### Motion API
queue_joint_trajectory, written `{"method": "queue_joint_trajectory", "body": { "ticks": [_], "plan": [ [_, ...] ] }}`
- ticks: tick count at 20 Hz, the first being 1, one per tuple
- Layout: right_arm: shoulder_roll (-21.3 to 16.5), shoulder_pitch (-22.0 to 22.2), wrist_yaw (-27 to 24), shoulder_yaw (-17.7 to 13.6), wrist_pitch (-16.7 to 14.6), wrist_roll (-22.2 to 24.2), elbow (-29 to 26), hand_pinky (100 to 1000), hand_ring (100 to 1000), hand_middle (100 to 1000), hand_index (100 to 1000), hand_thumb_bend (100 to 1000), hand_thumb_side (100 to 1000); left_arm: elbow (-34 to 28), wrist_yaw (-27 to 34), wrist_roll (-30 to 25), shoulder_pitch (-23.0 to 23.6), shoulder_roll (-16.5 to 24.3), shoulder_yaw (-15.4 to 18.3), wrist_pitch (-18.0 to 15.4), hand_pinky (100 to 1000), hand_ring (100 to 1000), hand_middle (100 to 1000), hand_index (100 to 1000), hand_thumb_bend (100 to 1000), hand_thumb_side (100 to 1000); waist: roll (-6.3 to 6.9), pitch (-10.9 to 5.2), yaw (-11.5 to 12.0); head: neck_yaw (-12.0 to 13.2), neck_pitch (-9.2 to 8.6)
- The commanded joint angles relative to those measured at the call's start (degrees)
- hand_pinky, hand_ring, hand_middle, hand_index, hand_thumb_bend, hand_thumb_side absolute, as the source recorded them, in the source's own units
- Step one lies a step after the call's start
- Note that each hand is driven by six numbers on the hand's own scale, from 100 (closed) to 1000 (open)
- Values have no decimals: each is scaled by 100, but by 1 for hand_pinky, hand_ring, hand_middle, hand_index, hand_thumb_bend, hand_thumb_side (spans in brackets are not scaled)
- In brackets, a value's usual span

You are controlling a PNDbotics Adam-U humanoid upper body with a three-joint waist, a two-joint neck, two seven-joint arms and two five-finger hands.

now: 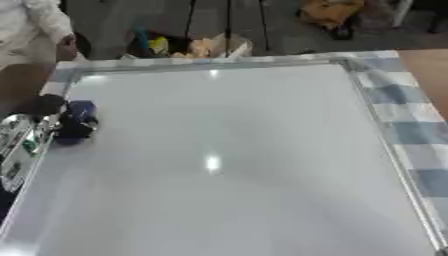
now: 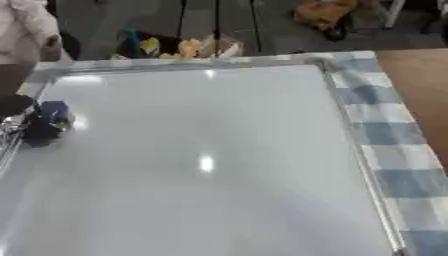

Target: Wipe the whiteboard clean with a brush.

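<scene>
Checked blue-white cloth [image 1: 411, 125] covers table under glossy whiteboard [image 1: 227, 160]; clutter on floor at 12 o'clock. Left robot hand [image 1: 44, 120] at 9 o'clock, fingers curled round dark blue brush [image 1: 77, 122] on board.

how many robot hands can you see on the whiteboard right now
1. The left hand is at the whiteboard's left edge, on a dark blue brush. The right hand is out of view.

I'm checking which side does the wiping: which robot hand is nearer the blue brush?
Left. The left robot hand is at the blue brush on the whiteboard's left edge; the right robot hand shows in neither view.
</scene>
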Motion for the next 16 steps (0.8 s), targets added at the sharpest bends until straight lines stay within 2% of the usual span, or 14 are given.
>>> {"method": "queue_joint_trajectory", "body": {
  "ticks": [1,8,16],
  "plan": [
    [-122,-71,-19,-65,-1,-21,-86,829,845,757,847,100,1000,-97,-8,-39,-61,128,-93,-101,421,600,556,346,141,723,-14,-145,-7,20,-39],
    [-132,-70,-14,-66,1,-30,-86,828,845,757,846,100,1000,-568,-109,-203,56,208,-438,-432,431,594,543,344,148,724,5,-155,14,20,-9],
    [-134,-79,-6,-60,4,-32,-86,828,844,757,846,100,1000,-784,-46,-427,93,221,-573,-529,433,595,543,346,143,733,10,-170,25,22,4]
  ]
}}
